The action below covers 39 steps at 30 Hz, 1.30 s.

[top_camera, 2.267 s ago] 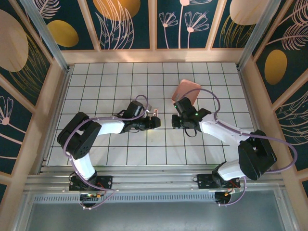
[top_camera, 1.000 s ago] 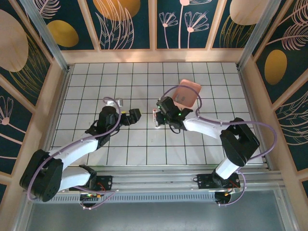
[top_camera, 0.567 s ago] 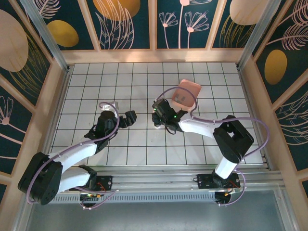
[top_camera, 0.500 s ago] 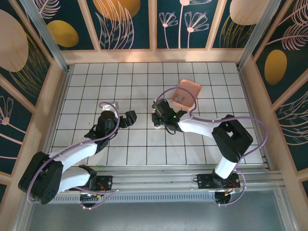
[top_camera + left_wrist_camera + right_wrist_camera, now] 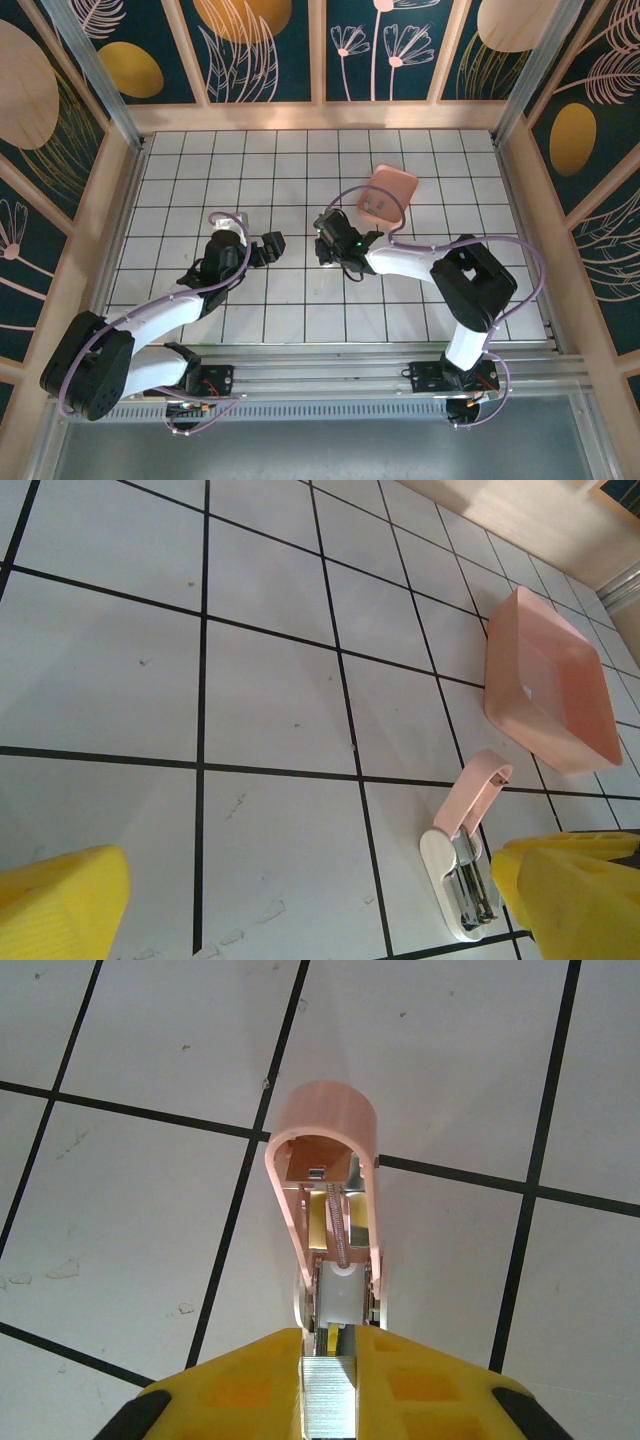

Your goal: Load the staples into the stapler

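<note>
Clamping the staples [image 5: 329, 1407], the right pincer [image 5: 330, 1362] hangs at the opened stapler [image 5: 322, 1150]; the left pincer [image 5: 310, 890] gapes.

1. Salmon-pink square tray [image 5: 388, 194]: lies flat on the floor, at about 2 o'clock from centre, turned diagonal to the grid.
2. White tiled floor [image 5: 200, 180]: black grid lines, faint scuffs.
3. Wood-framed floral wall panels [image 5: 260, 50]: stand at 9, 12 and 3 o'clock.

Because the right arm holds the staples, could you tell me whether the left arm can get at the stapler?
Probably yes: the left gripper has its jaws wide open, with bare tiles between it and the stapler. The right gripper, shut on the staples close over it, may crowd the approach.
</note>
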Each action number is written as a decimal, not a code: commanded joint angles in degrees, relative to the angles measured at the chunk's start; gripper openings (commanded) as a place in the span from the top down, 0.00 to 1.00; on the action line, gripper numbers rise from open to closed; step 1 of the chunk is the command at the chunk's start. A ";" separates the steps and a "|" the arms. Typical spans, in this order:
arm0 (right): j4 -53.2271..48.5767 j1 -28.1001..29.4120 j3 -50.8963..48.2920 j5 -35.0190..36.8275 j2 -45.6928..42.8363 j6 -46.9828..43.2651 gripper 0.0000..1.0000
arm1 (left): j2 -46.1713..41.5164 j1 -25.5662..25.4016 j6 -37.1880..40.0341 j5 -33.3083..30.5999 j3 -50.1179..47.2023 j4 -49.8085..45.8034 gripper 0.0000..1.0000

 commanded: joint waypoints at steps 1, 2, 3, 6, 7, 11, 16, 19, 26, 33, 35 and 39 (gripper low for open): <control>0.47 0.43 -0.80 0.86 0.23 1.73 0.82 | 0.63 0.23 1.18 0.79 0.91 1.34 0.01; 0.74 0.42 -0.87 0.50 0.26 1.73 0.82 | 0.79 0.23 1.26 0.96 0.99 1.41 0.01; 0.78 0.45 -0.83 0.24 0.36 1.83 0.82 | 0.98 0.23 1.27 1.17 1.08 1.40 0.01; 0.71 0.59 -0.82 -0.02 0.45 2.14 0.83 | 1.08 0.24 1.27 1.39 1.08 1.32 0.01; 0.76 0.64 -0.98 -0.07 0.49 2.17 0.83 | 0.98 0.25 1.27 1.37 1.04 1.37 0.01; 0.83 0.78 -0.98 -0.08 0.80 2.04 0.83 | 0.63 0.21 1.53 1.11 1.00 1.29 0.01; 0.73 0.78 -0.71 0.00 1.51 1.82 0.83 | 0.64 0.25 1.70 1.11 1.00 1.15 0.01; 0.78 0.77 -0.71 -0.24 1.81 1.84 0.83 | 0.68 0.25 1.68 1.09 1.07 1.21 0.01; 0.52 0.81 -0.79 -0.03 2.02 1.64 0.83 | 0.93 0.28 1.79 1.27 1.26 1.41 0.01; 0.19 0.82 -0.82 0.41 2.58 1.64 0.83 | 1.05 0.23 1.97 1.43 1.50 1.52 0.01; 0.15 0.83 -0.81 0.75 2.77 1.47 0.83 | 0.99 0.26 2.01 1.41 1.60 1.58 0.01; 0.03 0.99 -0.76 1.42 3.09 1.33 0.83 | 0.88 0.24 2.15 1.29 1.61 1.58 0.01</control>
